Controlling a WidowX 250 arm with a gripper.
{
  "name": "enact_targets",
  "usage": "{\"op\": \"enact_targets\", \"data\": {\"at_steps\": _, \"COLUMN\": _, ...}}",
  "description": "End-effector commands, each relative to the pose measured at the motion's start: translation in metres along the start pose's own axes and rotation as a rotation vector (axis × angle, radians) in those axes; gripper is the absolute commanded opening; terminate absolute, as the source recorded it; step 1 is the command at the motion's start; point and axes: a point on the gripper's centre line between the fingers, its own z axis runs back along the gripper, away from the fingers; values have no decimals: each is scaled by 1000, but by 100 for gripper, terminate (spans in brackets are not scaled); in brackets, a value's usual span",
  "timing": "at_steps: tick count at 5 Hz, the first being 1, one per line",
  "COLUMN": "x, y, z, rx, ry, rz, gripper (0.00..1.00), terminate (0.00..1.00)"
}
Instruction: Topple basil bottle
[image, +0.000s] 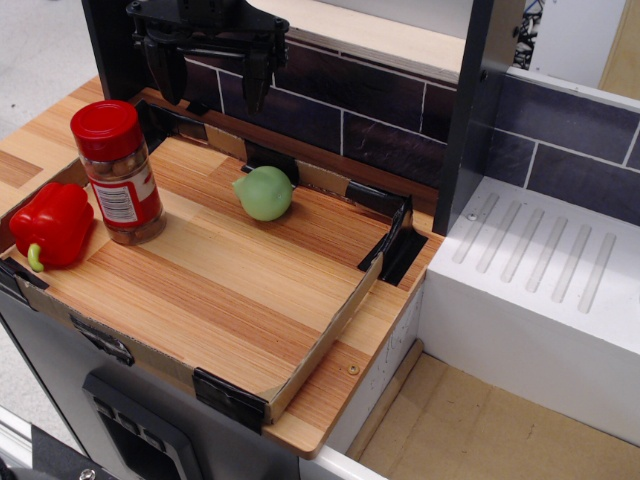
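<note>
The basil bottle (120, 172) stands upright at the left of the wooden tray (230, 290). It is a clear jar with a red screw cap, a red-and-white label and brownish contents. My black gripper (210, 88) hangs at the top of the view, above the tray's back edge and to the upper right of the bottle. Its two fingers are spread apart and hold nothing. It is well apart from the bottle.
A red bell pepper (52, 226) lies just left of the bottle at the tray's left edge. A pale green round vegetable (264, 193) sits near the back middle. A dark tiled wall (380, 110) runs behind. A white ridged sink unit (540, 270) is at the right.
</note>
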Motion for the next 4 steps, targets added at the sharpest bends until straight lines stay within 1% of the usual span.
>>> {"op": "enact_targets", "data": {"at_steps": 1, "x": 0, "y": 0, "z": 0, "rx": 0, "ry": 0, "rz": 0, "gripper": 100, "terminate": 0}}
{"op": "enact_targets", "data": {"at_steps": 2, "x": 8, "y": 15, "z": -2, "rx": 14, "ry": -26, "rz": -129, "gripper": 100, "terminate": 0}}
{"op": "enact_targets", "data": {"at_steps": 3, "x": 18, "y": 28, "z": 4, "rx": 2, "ry": -28, "rz": -186, "gripper": 100, "terminate": 0}}
{"op": "enact_targets", "data": {"at_steps": 4, "x": 21, "y": 43, "z": 9, "rx": -7, "ry": -14, "rz": -254, "gripper": 100, "terminate": 0}}
